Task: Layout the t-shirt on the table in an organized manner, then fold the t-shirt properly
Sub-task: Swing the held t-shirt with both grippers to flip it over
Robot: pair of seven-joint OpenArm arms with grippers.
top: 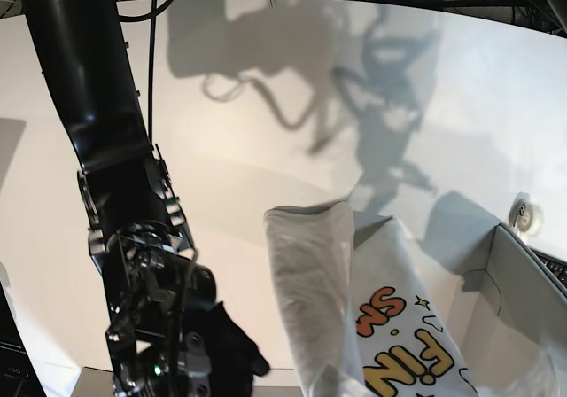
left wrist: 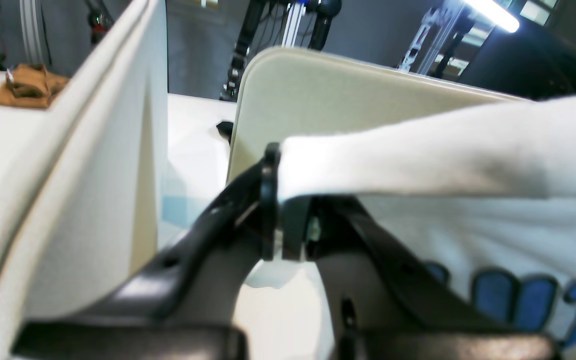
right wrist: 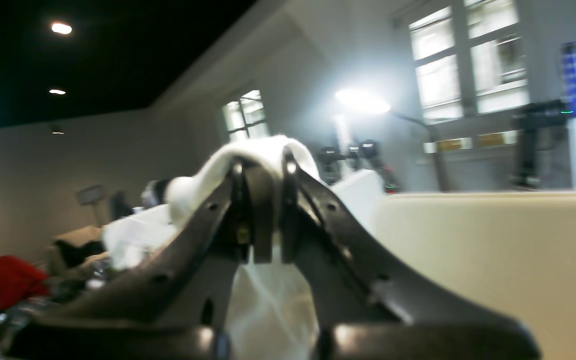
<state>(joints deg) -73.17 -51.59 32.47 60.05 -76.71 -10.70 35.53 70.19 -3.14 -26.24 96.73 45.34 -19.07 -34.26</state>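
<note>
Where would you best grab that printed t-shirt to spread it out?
By its edges, as both grippers seem to: the left gripper pinches a white hem and the right gripper clamps a bunched fold. The t-shirt hangs long and narrow over the table, so gripping two separated edge points should spread it.

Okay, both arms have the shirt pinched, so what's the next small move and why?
Probably draw the two end effectors apart and lower the t-shirt toward the table: the left end effector and right end effector each pinch cloth, yet it hangs bunched, not flat.

Both grippers are closed on cloth: the left gripper (left wrist: 284, 200) pinches the t-shirt (left wrist: 468, 165), and the right gripper (right wrist: 263, 210) too.
</note>
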